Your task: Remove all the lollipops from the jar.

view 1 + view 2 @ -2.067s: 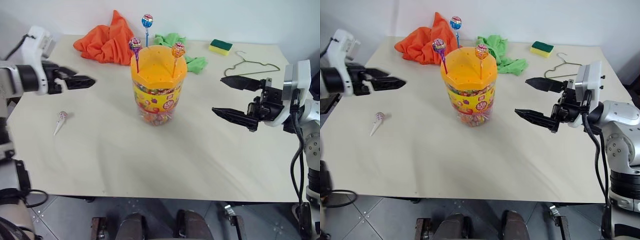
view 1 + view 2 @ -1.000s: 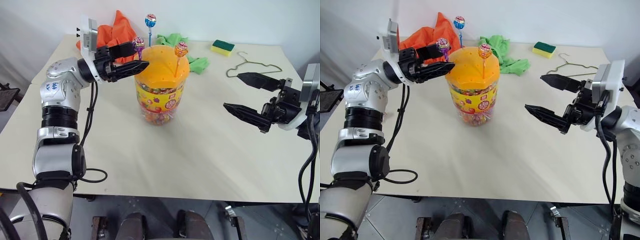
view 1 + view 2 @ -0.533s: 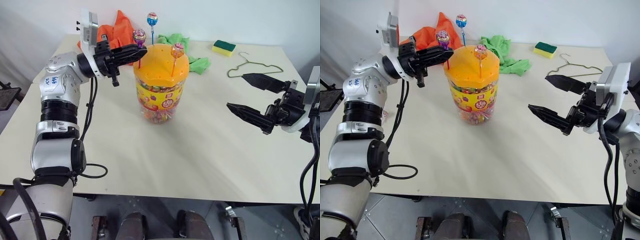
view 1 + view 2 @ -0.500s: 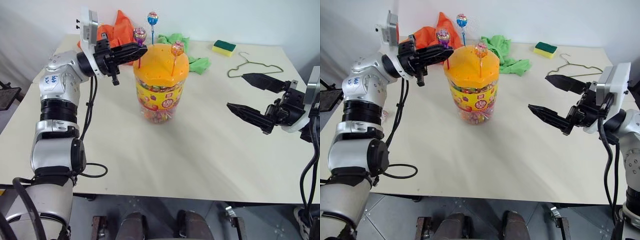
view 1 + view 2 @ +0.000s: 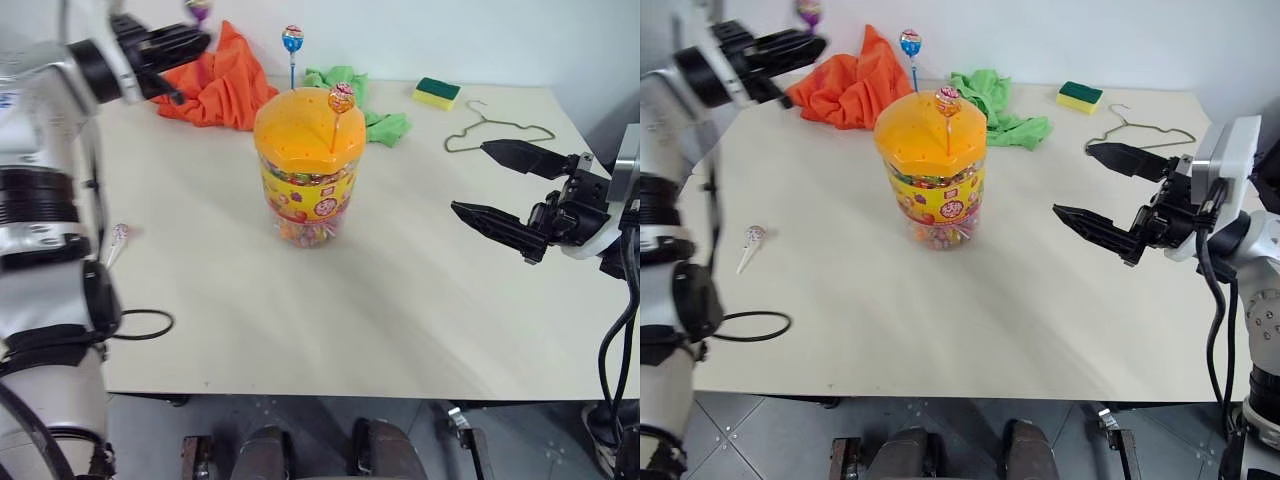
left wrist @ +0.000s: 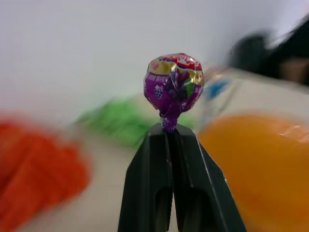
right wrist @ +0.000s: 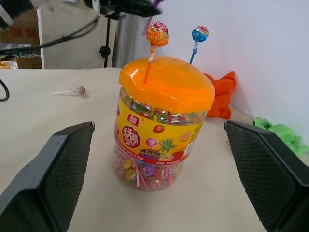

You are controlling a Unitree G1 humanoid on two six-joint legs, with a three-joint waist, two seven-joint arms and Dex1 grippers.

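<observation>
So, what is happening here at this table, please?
The robot is taking lollipops out of the jar. Its left gripper has its fingers shut on a purple lollipop, held up away from the jar near the orange cloth. The orange lollipop and the blue lollipop stand in the lid. Another lollipop lies on the table. The right gripper waits open beside the jar.

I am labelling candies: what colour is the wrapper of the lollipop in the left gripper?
Purple, with a red and gold top; the lollipop shows best in the left wrist view.
</observation>
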